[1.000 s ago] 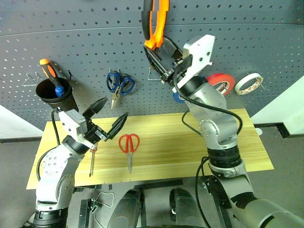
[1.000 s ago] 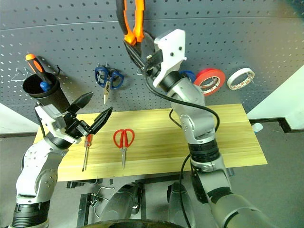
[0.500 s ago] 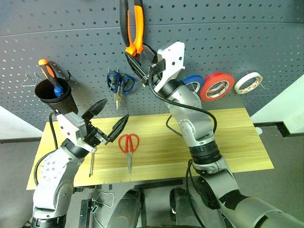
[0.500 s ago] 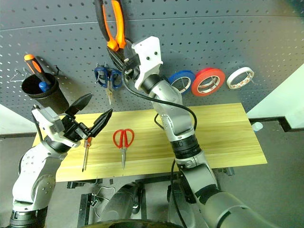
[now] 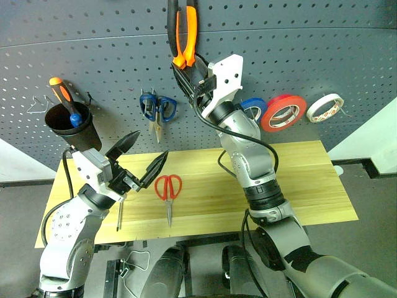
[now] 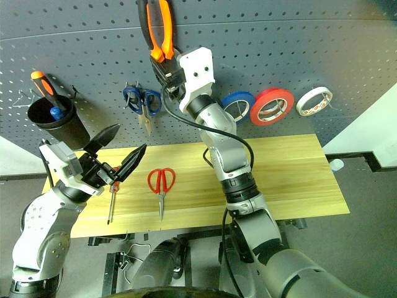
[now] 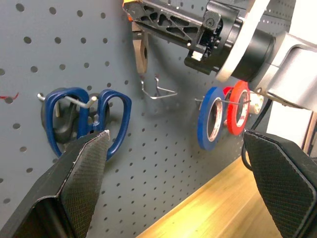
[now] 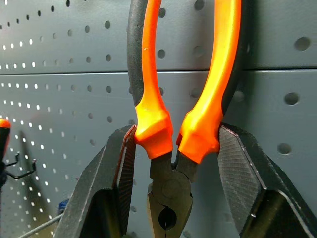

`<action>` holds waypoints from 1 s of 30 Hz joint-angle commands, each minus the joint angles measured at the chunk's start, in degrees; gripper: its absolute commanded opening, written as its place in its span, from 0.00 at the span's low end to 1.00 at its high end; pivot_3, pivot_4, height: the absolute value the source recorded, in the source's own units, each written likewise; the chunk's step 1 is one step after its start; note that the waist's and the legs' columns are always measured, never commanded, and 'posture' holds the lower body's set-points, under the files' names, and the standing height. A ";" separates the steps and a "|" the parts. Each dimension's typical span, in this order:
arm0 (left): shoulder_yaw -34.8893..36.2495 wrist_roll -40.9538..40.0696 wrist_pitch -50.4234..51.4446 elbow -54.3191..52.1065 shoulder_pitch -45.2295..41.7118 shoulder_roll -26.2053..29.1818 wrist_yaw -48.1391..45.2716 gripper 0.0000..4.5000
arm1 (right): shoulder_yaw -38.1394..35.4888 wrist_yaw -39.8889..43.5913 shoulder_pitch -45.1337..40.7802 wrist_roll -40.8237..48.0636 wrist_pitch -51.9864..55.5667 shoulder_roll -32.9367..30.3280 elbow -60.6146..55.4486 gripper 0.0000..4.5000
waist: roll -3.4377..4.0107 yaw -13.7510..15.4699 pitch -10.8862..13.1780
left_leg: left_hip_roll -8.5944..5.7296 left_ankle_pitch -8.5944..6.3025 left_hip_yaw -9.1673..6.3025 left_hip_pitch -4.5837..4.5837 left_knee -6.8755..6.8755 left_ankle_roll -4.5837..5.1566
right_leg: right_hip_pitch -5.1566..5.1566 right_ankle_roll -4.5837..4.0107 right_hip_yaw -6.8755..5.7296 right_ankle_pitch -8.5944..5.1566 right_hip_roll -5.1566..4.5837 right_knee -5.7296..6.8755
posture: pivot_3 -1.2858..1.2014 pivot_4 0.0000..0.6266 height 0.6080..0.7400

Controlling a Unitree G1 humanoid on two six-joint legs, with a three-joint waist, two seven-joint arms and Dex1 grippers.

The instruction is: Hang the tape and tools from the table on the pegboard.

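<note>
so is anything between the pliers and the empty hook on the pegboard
Nothing visible. The right tool holds the pliers against the pegboard, just above the bare wire hook, which sits between the blue scissors and blue tape.

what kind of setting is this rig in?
Likely a workshop-style test bench: a dark grey perforated pegboard with hooks holding blue-handled scissors and rolls of tape, above a pale yellow wooden table where red-handled scissors lie.

Even bright light, soft shadows on pegboard (image 5: 322, 56), fisheye bend at edges, pics sharp
</note>
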 commanded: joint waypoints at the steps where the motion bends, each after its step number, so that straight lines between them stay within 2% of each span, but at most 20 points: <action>1: 1.08 -0.84 -0.12 -2.52 0.59 0.78 0.04 1.00 | -0.45 -0.40 -2.22 -0.28 -2.41 0.71 -1.05 0.46 | 0.07 0.01 0.07 | 0.00 0.00 0.00 0.00 0.00 0.00 | 0.00 0.00 0.00 0.00 0.00 0.00 | 0.57 0.43 0.89; 22: 1.75 -2.50 1.53 -4.25 1.60 2.56 0.42 1.00 | -2.15 -0.75 -0.28 -0.96 -4.32 -2.45 3.21 0.46 | 0.17 0.15 1.52 | 0.00 0.01 -0.02 0.00 -0.03 0.01 | 0.01 -0.01 0.01 0.00 -0.02 -0.02 | 0.57 0.48 0.89; 30: 1.31 -2.08 1.73 -3.25 0.59 2.40 0.11 1.00 | -3.21 -1.16 0.77 -0.56 -1.77 -5.76 -1.39 0.46 | 0.17 0.54 1.58 | 0.00 0.05 -0.11 0.00 -0.04 0.09 | 0.03 -0.13 -0.04 0.09 -0.02 -0.02 | 0.57 0.47 0.89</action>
